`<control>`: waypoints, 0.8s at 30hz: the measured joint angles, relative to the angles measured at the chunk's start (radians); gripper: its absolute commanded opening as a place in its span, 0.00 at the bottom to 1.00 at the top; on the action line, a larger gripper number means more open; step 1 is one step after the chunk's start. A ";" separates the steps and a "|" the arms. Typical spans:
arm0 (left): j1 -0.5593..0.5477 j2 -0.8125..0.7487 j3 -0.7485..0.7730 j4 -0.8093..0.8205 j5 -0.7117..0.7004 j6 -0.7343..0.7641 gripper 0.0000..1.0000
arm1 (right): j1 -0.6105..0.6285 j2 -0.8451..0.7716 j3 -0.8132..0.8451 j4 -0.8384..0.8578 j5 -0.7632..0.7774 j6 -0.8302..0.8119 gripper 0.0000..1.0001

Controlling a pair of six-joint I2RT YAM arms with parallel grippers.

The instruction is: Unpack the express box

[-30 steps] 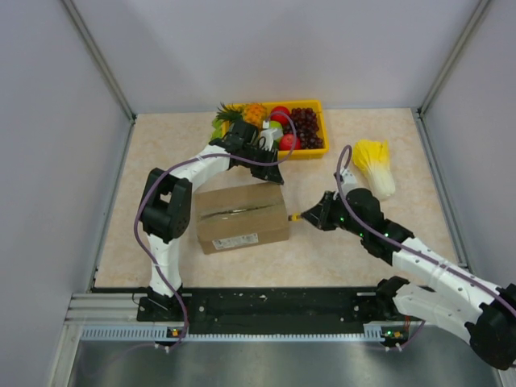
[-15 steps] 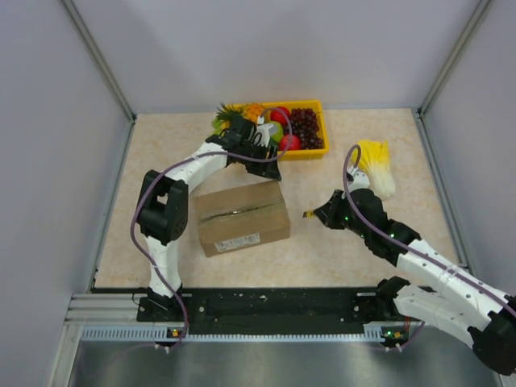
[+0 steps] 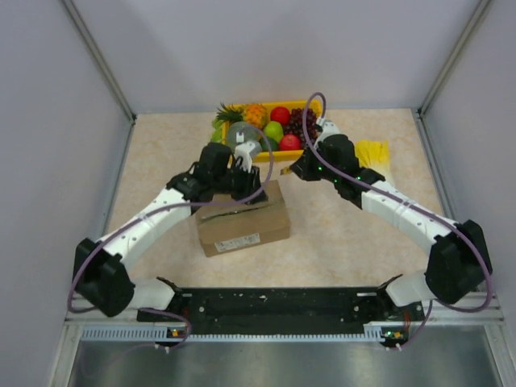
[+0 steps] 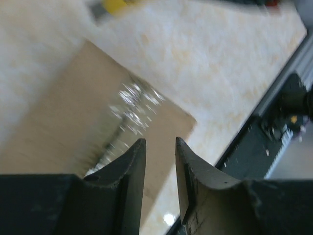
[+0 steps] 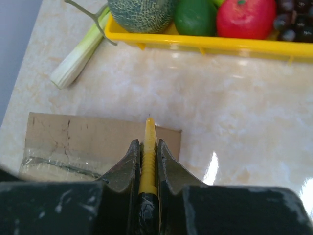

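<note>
Near edge: both arms reach forward over the counter [image 3: 339, 234].

Cardboard box [image 3: 243, 219] lies flat on the counter at centre, slightly left, between the two arms. A white label [image 3: 239, 240] is on its near side and a shiny strip of tape [image 3: 234, 211] runs along its top.

Left end effector [image 4: 160, 155] hangs over the far right part of the box top. It is released, fingers a narrow gap apart with nothing between them. That view is blurred.

Right end effector [image 5: 148, 149] sits just past the box's far right corner, clenched on a yellow cutter [image 5: 148, 134]. The tip points over the far edge of the box top; contact cannot be told.

Beyond the box: a green stalk [image 5: 80, 56] lies on the counter, and just behind it is a yellow tray [image 5: 205, 45] holding a melon [image 5: 142, 10], a green fruit [image 5: 195, 17], a red fruit [image 5: 244, 17] and grapes [image 5: 293, 24]. A pineapple [image 3: 254, 113] is at the tray's back.

Far right: a yellow leafy vegetable [image 3: 375, 151] lies beside the right arm.
</note>
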 measured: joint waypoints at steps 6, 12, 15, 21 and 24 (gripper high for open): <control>-0.219 -0.225 -0.235 -0.050 -0.123 -0.063 0.31 | -0.025 0.237 0.183 0.017 -0.174 -0.038 0.00; -0.345 -0.306 -0.328 -0.101 -0.219 -0.188 0.22 | -0.036 0.399 0.286 -0.037 -0.316 -0.057 0.00; -0.389 -0.292 -0.367 -0.125 -0.284 -0.257 0.22 | -0.037 0.403 0.284 -0.078 -0.345 -0.069 0.00; -0.391 -0.232 -0.376 -0.245 -0.529 -0.372 0.22 | -0.037 0.403 0.284 -0.109 -0.364 -0.092 0.00; -0.369 -0.179 -0.333 -0.314 -0.619 -0.411 0.23 | -0.037 0.393 0.265 -0.123 -0.358 -0.108 0.00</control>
